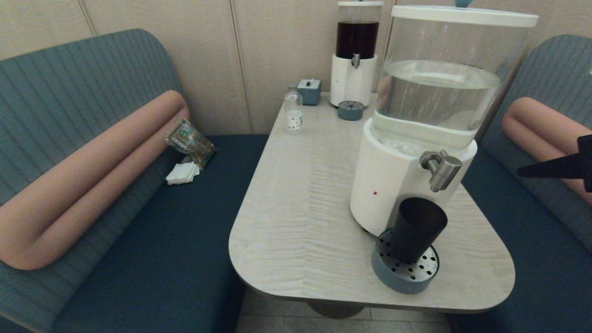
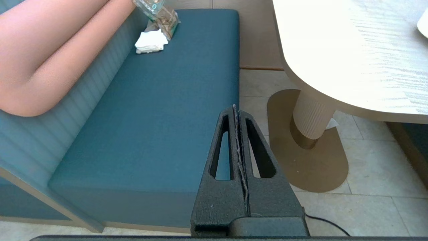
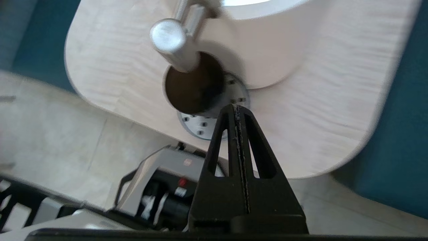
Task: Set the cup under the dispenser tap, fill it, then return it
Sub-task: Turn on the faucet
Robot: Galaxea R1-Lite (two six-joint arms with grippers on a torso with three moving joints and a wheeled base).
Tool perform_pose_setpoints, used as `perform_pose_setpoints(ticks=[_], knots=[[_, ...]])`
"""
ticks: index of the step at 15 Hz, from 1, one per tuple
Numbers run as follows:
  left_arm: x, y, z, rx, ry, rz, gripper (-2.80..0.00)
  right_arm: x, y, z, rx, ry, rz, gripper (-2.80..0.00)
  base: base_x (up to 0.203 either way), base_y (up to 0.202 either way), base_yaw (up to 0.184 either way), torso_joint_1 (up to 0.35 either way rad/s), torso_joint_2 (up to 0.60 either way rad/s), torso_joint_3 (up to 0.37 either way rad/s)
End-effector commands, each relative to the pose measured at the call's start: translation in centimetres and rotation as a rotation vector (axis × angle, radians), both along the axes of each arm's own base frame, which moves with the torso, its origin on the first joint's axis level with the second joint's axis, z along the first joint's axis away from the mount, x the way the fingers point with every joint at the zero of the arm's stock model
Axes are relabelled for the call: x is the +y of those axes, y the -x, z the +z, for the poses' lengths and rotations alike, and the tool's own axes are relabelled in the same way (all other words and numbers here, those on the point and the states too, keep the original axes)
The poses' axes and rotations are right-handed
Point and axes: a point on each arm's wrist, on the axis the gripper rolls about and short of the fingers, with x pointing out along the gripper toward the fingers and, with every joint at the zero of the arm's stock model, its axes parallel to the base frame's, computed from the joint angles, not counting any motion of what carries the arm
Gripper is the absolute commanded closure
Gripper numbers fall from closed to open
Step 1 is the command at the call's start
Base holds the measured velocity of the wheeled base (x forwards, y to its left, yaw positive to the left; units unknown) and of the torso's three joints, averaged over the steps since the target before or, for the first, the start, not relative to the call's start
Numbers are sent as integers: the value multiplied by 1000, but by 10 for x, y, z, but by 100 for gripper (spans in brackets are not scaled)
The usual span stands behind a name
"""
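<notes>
The black cup (image 1: 415,230) stands on the grey-blue perforated drip tray (image 1: 404,275), right under the brushed-steel dispenser tap (image 1: 441,169) of the white-based clear-water dispenser (image 1: 393,175). Nothing holds the cup. My right gripper (image 1: 522,171) is shut and empty, in the air to the right of the tap at about tap height. The right wrist view looks down on the tap (image 3: 172,43) over the cup's dark mouth (image 3: 192,85), with the shut gripper (image 3: 235,106) beside the cup. My left gripper (image 2: 235,107) is shut and held still in the air, short of the near end of the left bench and the table.
The pale wooden table (image 1: 300,208) also carries a small clear bottle (image 1: 293,112), a blue box (image 1: 309,91) and a dark-liquid dispenser (image 1: 355,55) at the far end. Blue benches with pink bolsters flank it; a snack bag (image 1: 189,141) and napkins (image 1: 182,173) lie on the left one.
</notes>
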Motion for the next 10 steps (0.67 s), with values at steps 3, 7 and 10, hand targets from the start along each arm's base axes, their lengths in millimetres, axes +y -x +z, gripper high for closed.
perform_pose_setpoints(ticks=[3, 7, 10], knots=[[0, 0, 0, 1, 1, 0, 0, 14, -40, -10, 11, -27, 19, 0, 0, 0, 0, 0, 0, 0], [0, 0, 0, 1, 1, 0, 0, 20, -52, -14, -13, -39, 41, 0, 0, 0, 0, 0, 0, 0], [0, 0, 0, 1, 1, 0, 0, 21, -57, -17, -20, -43, 39, 0, 0, 0, 0, 0, 0, 0]])
